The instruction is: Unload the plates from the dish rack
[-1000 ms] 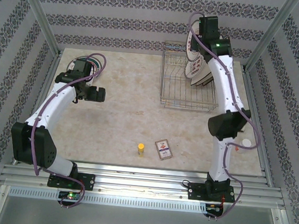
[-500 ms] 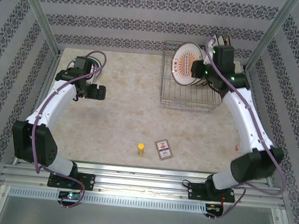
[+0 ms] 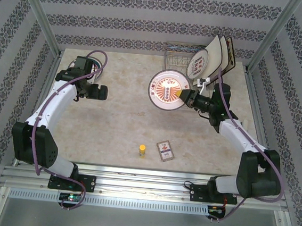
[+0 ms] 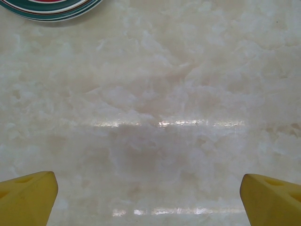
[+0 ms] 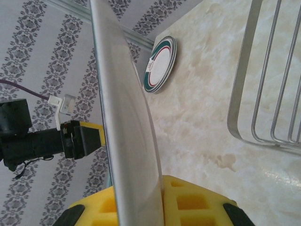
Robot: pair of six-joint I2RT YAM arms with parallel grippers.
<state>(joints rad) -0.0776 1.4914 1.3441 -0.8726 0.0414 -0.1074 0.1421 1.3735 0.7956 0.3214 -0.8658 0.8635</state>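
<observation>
Over the pale table (image 3: 118, 115), the right gripper (image 3: 185, 95) pinches one round plate (image 3: 168, 90) by its rim, near the dish rack (image 3: 177, 54), probably to lay it down, while the left gripper (image 3: 97, 93) hangs wide open.

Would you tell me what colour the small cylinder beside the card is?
The cylinder is yellow, clearest in the top external view.

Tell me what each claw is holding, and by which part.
The right claw pinches a round patterned plate by its rim. The left claw is open and holds nothing.
</observation>
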